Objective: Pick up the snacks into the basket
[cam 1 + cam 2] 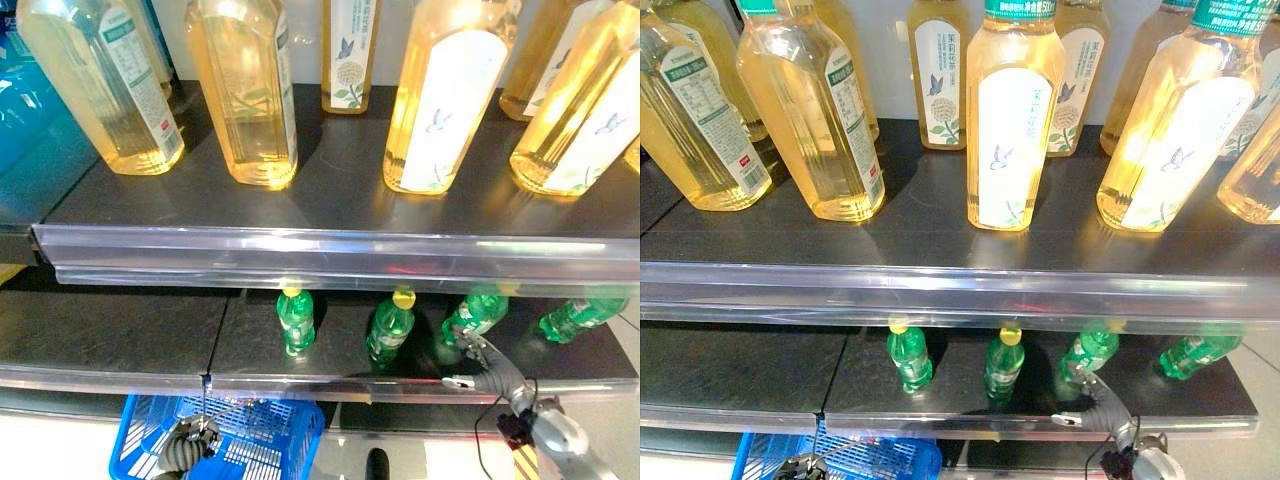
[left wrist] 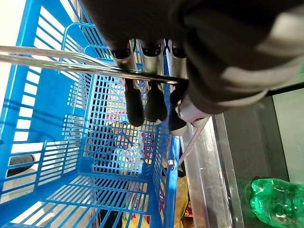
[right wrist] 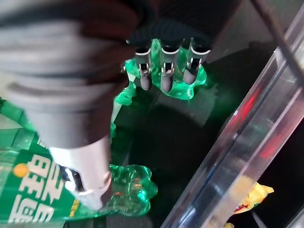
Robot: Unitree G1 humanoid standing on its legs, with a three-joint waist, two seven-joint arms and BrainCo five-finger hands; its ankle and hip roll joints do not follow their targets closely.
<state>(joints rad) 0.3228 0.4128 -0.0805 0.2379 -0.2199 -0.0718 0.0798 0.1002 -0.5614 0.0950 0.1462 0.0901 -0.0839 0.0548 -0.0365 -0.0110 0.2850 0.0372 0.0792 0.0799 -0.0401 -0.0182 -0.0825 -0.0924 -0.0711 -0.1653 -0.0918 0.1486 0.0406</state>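
Note:
My left hand (image 2: 147,102) has its fingers curled round the metal handle (image 2: 57,59) of the blue basket (image 1: 250,435), low in front of the shelves. Through the basket's mesh I see coloured snack packets (image 2: 121,142) below it, and a yellow packet (image 3: 251,197) lies under the lower shelf's edge. On the lower shelf my right hand (image 1: 490,372) reaches among green bottles, fingers (image 3: 164,71) straight. The fingertips are at the base of one green bottle (image 3: 185,90). Its thumb (image 3: 83,175) is clear of the bottles.
Several green bottles (image 1: 295,320) stand on the lower dark shelf (image 1: 110,335). Tall yellow drink bottles (image 1: 245,90) stand on the upper shelf, whose clear plastic rail (image 1: 330,250) juts out above the lower one.

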